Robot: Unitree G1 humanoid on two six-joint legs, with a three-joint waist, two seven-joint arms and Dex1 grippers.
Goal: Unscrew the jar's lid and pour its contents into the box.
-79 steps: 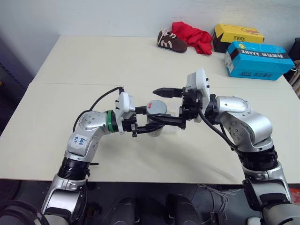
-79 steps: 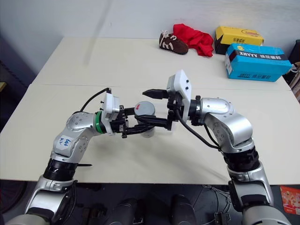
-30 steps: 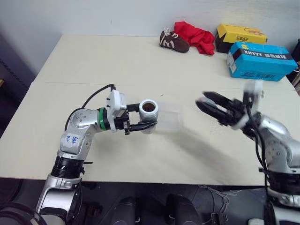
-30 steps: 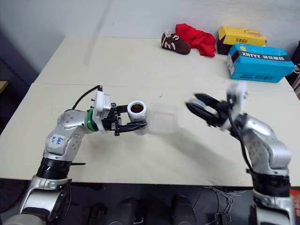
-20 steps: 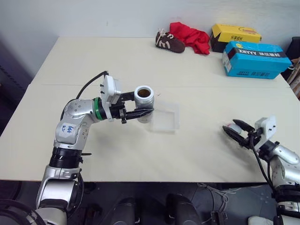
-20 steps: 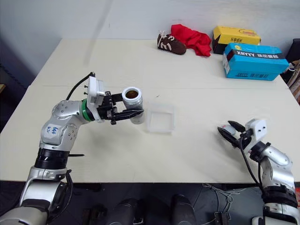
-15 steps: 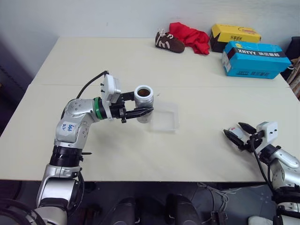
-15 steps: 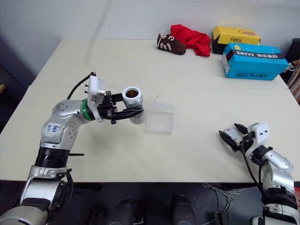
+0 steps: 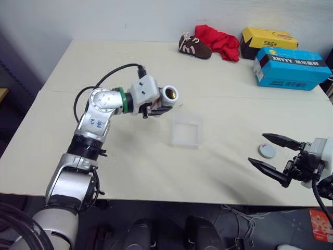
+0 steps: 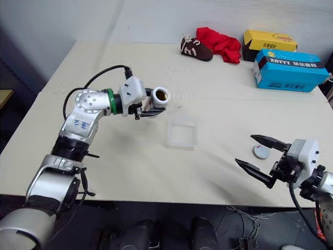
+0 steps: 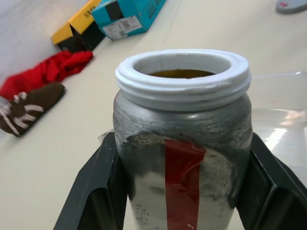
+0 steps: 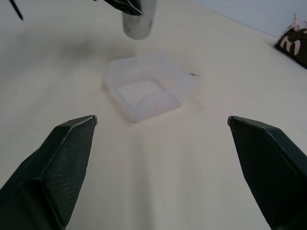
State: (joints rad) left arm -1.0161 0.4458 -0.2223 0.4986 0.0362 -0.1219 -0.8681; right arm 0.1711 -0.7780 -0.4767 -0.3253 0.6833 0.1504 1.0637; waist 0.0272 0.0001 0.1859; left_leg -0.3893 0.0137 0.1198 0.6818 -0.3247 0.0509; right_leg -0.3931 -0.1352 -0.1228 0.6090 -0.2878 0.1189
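On the worktop, the box sat empty. The left end effector, clenched on the jar, had lifted and tipped it boxward; pouring looked imminent. The right end effector, released, had left the lid down.

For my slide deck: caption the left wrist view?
Left gripper clamps the open jar, box just beyond.

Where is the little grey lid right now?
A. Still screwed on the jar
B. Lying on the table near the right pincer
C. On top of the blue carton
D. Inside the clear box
B: the lid lies flat on the table by the open right pincer, while the jar in the left pincer is uncapped.
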